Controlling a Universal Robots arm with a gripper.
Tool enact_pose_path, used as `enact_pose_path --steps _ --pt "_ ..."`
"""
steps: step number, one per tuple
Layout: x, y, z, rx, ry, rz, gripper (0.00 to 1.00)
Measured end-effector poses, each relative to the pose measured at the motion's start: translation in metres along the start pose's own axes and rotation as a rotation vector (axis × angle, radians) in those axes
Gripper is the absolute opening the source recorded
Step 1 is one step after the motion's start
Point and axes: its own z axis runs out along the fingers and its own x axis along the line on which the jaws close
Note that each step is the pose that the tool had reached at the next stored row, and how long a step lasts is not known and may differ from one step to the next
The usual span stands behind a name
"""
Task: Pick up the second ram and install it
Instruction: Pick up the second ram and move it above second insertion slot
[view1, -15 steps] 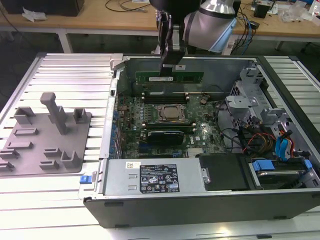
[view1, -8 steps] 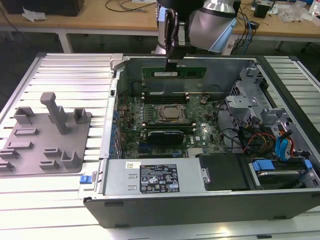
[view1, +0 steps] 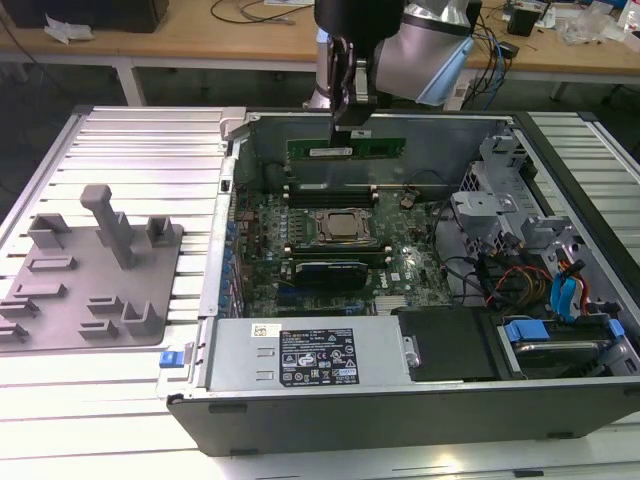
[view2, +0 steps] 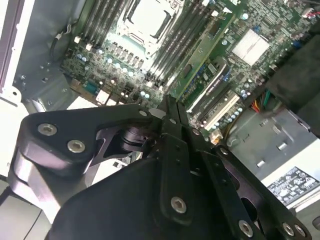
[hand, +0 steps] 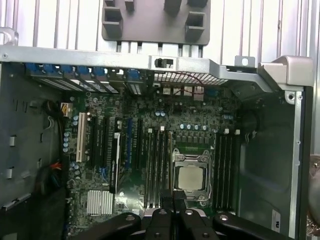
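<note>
In the exterior view the second ram (view1: 380, 147), a long narrow green stick, hangs level above the far side of the open computer case. My gripper (view1: 349, 128) is shut on its top edge near the middle. The stick is over the far memory slots (view1: 330, 187), behind the CPU socket (view1: 340, 226), and clear of the motherboard (view1: 400, 270). In the second wrist view the stick (view2: 202, 60) runs out from my closed fingertips (view2: 167, 107). In the first wrist view my gripper (hand: 172, 202) is over the CPU socket (hand: 190, 177) and its flanking slots.
A black rectangular block (view1: 322, 272) lies on the near side of the socket. The power supply (view1: 300, 355) lines the case's near wall. Drive bays and cables (view1: 560, 290) crowd the exterior view's right. A grey fixture plate (view1: 90, 270) lies outside the case on the left.
</note>
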Motion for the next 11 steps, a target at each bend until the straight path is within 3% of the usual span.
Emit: enact_pose_path --steps 6,11 --pt "-0.0078 -0.0008 0.0102 -0.0001 -0.0011 -0.005 0.09" --pt "-0.0124 -0.0016 0.0246 -0.0003 -0.0010 -0.009 0.09"
